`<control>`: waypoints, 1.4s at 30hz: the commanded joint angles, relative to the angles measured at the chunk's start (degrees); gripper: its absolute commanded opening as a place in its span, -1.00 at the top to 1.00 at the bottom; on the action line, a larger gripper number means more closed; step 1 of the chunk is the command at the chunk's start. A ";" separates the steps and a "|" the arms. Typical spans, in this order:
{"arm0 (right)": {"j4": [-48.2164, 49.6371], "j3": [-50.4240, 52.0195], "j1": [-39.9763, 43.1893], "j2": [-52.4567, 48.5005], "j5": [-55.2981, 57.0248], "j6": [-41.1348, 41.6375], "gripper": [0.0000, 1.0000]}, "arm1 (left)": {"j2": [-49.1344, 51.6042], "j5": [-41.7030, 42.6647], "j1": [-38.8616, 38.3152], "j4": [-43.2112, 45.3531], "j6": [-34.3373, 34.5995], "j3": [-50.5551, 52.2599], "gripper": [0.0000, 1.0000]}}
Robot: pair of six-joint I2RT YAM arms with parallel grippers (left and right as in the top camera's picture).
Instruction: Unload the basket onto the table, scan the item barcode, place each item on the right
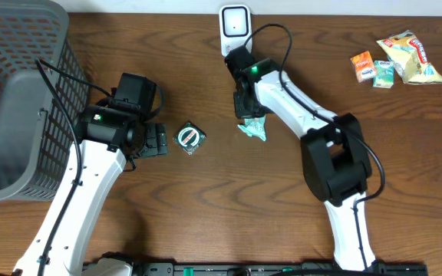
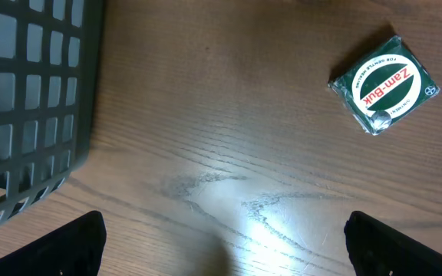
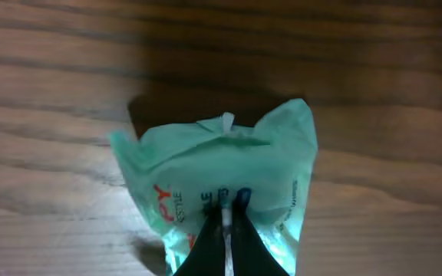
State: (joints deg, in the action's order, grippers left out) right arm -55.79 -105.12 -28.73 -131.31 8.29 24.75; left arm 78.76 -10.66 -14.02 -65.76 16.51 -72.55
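Where the right arm is reaching: it is stretching from the near edge of the table (image 1: 206, 207) toward the far edge, elbow bent, wrist pointing down just short of the white scanner (image 1: 235, 23).
Right gripper (image 3: 227, 208): its jaws are pinching together on the green packet (image 3: 221, 169), biting its lower edge.
Green packet, place: it is hanging at the gripper near the middle of the table, just before the scanner; whether it is touching the wood is unclear.
Left arm: it is leaning in from the near left corner, wrist beside the grey basket (image 1: 21, 92).
Left gripper (image 1: 158, 142): its jaws are standing wide apart, gripping nothing, pointing at the Zam-Buk tin (image 2: 384, 86) just beyond them.
Hidden, right side: from overhead the wrist is covering the fingers; the packet is showing crumpled, its print folded and mostly unreadable.
Cut off: the left wrist view is showing only two dark fingertips in its bottom corners; the basket is running off the left edge.
Far right corner: snack packs (image 1: 401, 60) are lying there, too small to read.
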 commanded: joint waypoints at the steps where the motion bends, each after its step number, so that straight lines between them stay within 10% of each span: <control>1: 1.01 0.83 0.31 -2.84 0.83 0.04 0.98 | 0.22 -0.55 0.20 -0.17 0.11 0.02 -0.95; 16: -14.97 -2.80 0.09 9.73 -2.93 -3.82 0.98 | 0.22 -0.55 0.20 -0.17 0.09 0.02 -0.96; 32: 7.67 19.45 -1.42 9.40 -5.16 0.07 0.98 | 0.22 -0.55 0.20 -0.17 0.09 0.02 -0.95; 42: -2.71 12.48 -1.36 13.92 -5.42 -0.87 0.98 | 0.22 -0.55 0.20 -0.17 0.09 0.02 -0.96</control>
State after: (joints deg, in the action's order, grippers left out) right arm -56.27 -89.19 -30.13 -120.25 3.66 23.86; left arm 78.76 -10.66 -14.02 -65.73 16.51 -72.55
